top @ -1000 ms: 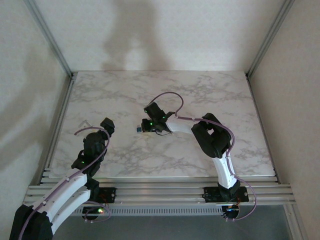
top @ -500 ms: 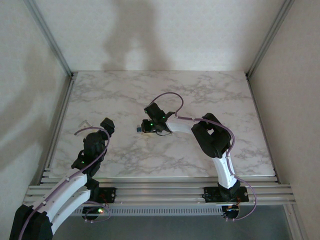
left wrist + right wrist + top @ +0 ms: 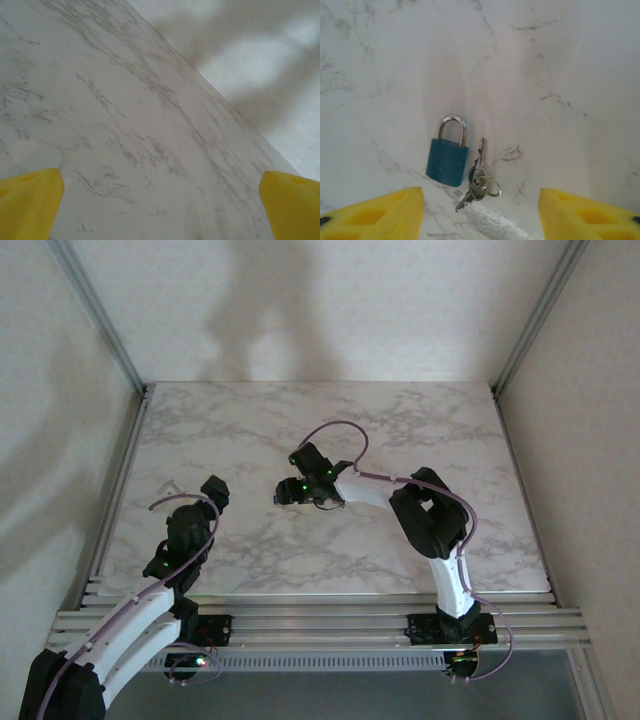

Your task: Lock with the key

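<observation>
A blue padlock (image 3: 447, 160) with a silver shackle lies flat on the marble table (image 3: 545, 60). Both legs of the shackle reach down to the lock body. Just to its right lies a small bunch of keys (image 3: 480, 181) on a ring, one key pointing away from me. My right gripper (image 3: 481, 215) hangs open just short of them, its yellow fingertips (image 3: 380, 212) on either side and nothing between them. From above, that gripper (image 3: 283, 496) sits near the table's middle. My left gripper (image 3: 215, 487) rests open at the left, over bare marble (image 3: 150, 125).
Aluminium frame posts (image 3: 95, 310) and white walls close in the table on three sides. The table's far edge (image 3: 215, 95) runs diagonally across the left wrist view. A slotted rail (image 3: 320, 620) borders the near edge by the arm bases.
My right gripper has gone from nearly shut to open, and its arm has shifted slightly. The left arm has not moved.
</observation>
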Robot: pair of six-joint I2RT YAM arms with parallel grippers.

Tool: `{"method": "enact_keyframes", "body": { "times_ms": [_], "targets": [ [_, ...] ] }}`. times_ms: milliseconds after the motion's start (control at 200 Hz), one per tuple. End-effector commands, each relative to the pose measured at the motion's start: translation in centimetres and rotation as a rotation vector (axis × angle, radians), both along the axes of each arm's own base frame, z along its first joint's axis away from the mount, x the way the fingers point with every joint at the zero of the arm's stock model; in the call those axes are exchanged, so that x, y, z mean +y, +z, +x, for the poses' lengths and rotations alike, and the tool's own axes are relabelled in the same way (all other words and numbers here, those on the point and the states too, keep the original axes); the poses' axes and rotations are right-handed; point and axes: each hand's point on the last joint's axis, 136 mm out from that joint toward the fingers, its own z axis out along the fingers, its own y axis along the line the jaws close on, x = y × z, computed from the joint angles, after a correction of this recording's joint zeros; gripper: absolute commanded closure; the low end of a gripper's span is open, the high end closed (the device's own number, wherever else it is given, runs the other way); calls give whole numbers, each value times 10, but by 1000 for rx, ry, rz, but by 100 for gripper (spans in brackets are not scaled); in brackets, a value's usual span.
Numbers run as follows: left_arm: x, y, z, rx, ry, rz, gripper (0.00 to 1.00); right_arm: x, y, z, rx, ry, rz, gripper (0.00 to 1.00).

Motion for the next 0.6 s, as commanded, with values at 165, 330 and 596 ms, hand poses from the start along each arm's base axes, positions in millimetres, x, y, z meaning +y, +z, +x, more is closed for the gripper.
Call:
{"method": "enact_keyframes", "body": {
  "times_ms": [165, 330, 596],
  "targets": [
    [5, 3, -1, -12, 28, 5, 0, 6, 81, -5, -137, 56, 91, 1],
    [5, 3, -1, -13, 27, 6, 0, -1, 122, -15, -272, 98, 98, 1],
    [8, 4, -4, -28, 37, 15, 0, -38, 193, -31, -565, 100, 114, 1]
  ]
}}
